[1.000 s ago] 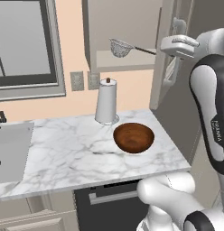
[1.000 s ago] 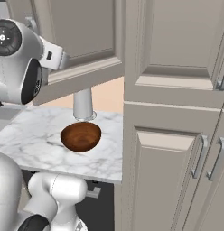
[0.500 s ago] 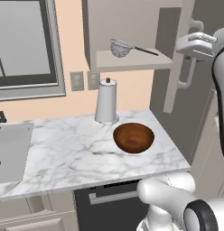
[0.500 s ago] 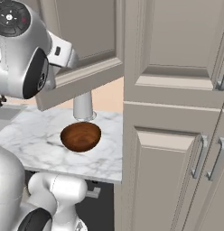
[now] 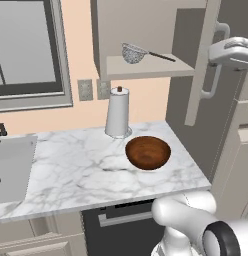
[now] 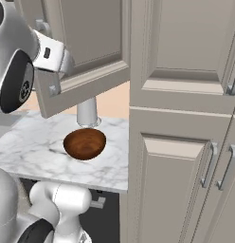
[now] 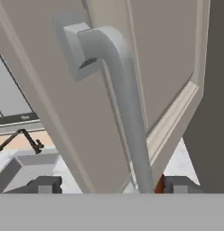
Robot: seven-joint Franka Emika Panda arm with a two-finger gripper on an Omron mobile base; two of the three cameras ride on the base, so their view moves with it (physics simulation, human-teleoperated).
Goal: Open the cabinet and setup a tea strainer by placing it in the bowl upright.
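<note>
The cabinet (image 5: 146, 30) is seen with its door (image 5: 203, 65) swung wide, so the opening step is judged largely done. The gripper (image 7: 105, 185) is placed at the door's vertical silver handle (image 7: 125, 113), one finger tip on each side of the bar; whether the bar is actually clamped cannot be told, since the tips are cut off at the bottom of the hand view. The tea strainer (image 5: 134, 52) is lying on the inner shelf (image 5: 146, 67), its mesh basket toward the left and its thin handle pointing right, untouched. The bowl (image 5: 148, 152) is standing empty on the table (image 5: 71, 175), near the right edge and just in front of the white paper towel roll (image 5: 117, 114), well below the shelf. What is left, as far as can be judged: the handle must be released, the strainer picked from the shelf, carried down and set upright in the bowl.
</note>
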